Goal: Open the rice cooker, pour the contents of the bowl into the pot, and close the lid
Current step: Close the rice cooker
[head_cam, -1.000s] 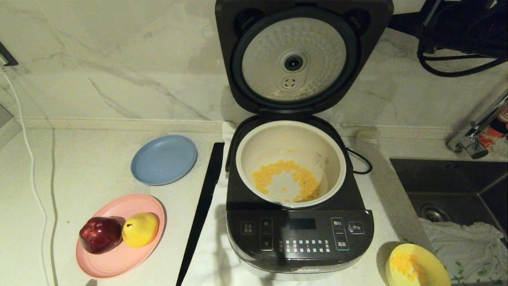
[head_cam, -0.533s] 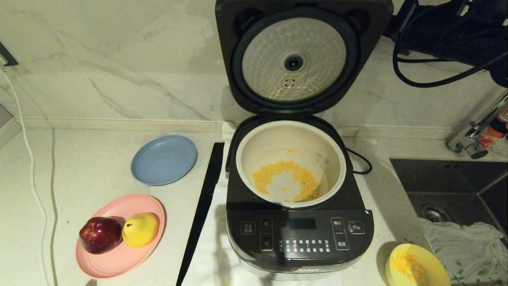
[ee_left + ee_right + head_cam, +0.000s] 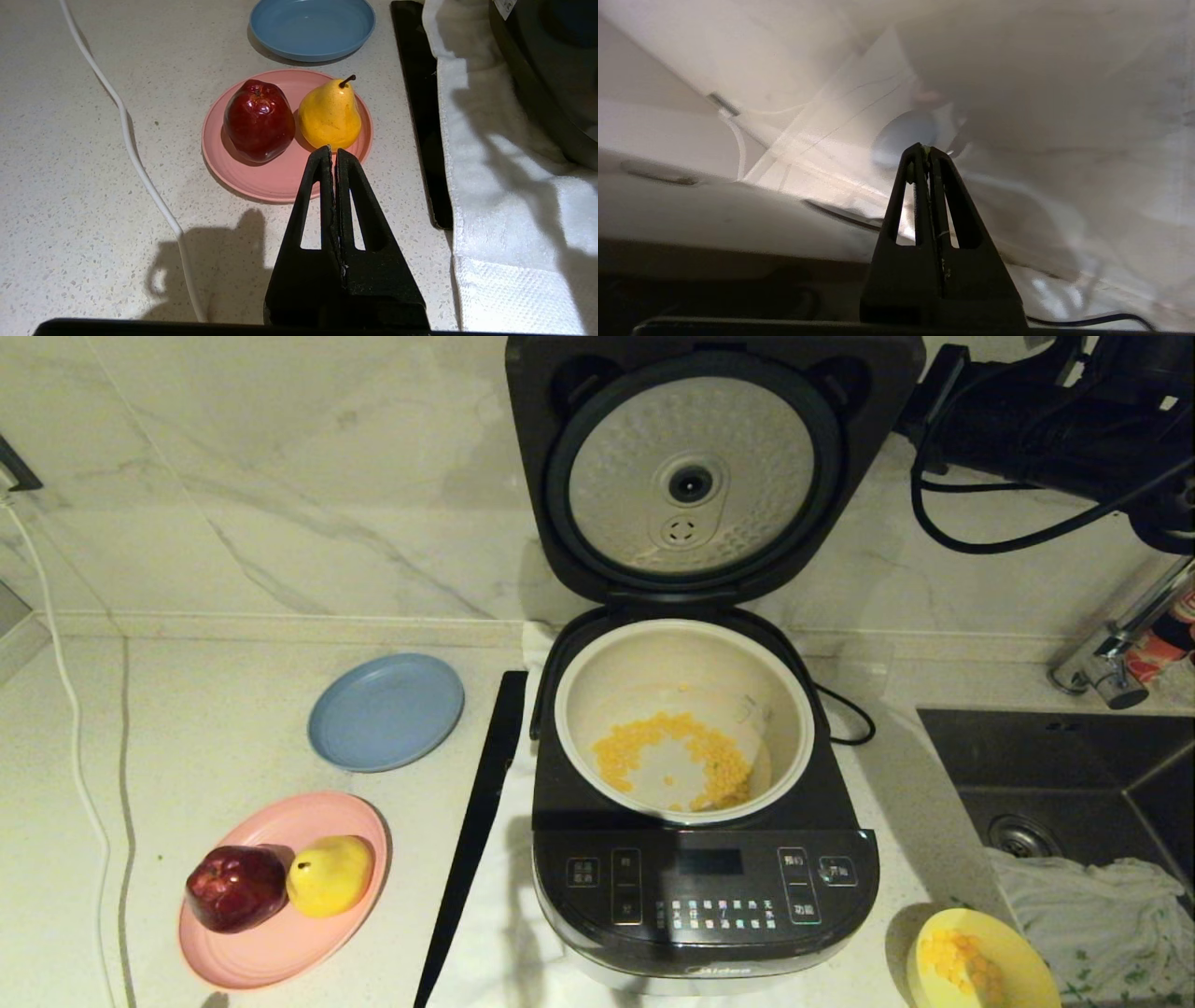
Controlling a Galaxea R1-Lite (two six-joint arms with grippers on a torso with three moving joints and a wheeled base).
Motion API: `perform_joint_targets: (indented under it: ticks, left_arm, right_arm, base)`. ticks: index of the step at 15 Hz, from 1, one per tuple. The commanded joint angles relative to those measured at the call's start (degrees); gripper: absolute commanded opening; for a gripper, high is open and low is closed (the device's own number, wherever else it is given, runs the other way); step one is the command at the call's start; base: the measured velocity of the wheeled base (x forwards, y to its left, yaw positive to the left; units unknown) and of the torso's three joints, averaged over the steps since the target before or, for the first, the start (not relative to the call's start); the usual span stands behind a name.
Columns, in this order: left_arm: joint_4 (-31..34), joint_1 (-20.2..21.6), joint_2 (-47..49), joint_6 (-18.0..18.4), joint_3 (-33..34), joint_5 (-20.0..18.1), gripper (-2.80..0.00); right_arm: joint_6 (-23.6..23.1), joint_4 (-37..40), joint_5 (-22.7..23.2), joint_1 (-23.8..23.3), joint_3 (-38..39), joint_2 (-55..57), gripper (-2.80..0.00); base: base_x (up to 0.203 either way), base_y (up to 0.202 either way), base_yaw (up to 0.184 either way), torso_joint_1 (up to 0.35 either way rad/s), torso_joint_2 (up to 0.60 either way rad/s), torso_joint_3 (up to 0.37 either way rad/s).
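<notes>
The lid (image 3: 695, 467), raised at upper centre, looks stiff and hinged; its top edge should be pressed down. The right claw (image 3: 928, 150) is clenched empty, as is the left claw (image 3: 334, 151).

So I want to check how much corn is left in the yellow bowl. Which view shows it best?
The head view: the bowl sits by its lower right edge, beside the rice cooker, with kernels still inside, though the frame cuts it off. The left wrist view faces the pink plate instead, and the right wrist view shows no bowl.
</notes>
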Motion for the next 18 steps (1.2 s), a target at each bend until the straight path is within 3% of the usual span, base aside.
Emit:
perform_joint_targets:
  ticks: [1,3,7,18]
  left_arm:
    - [-0.04,0.02,0.05,0.02,0.44,0.03,-2.80]
    - [-0.04,0.02,0.05,0.02,0.44,0.00,-2.80]
    - [-0.04,0.02,0.05,0.02,0.44,-0.04,-2.80]
    - [-0.04,0.02,0.05,0.02,0.44,0.01,-2.80]
  right_arm:
    - [1.32,0.53,1.22,0.13,0.62,-1.72,-2.80]
    - [3.93,2.21,2.80,0.13,1.24,-3.79,-2.80]
    - [9.09,6.02,10.81,-0.01,4.27,-8.58,-2.80]
    - [9.33,9.86,14.24,4.49,22.90,-18.34,-2.80]
  base:
    - [0.000,0.000,0.000,0.000,0.00,0.000]
    - [0.000,0.000,0.000,0.000,0.00,0.000]
    - [0.000,0.000,0.000,0.000,0.00,0.000]
    - [0.000,0.000,0.000,0.000,0.00,0.000]
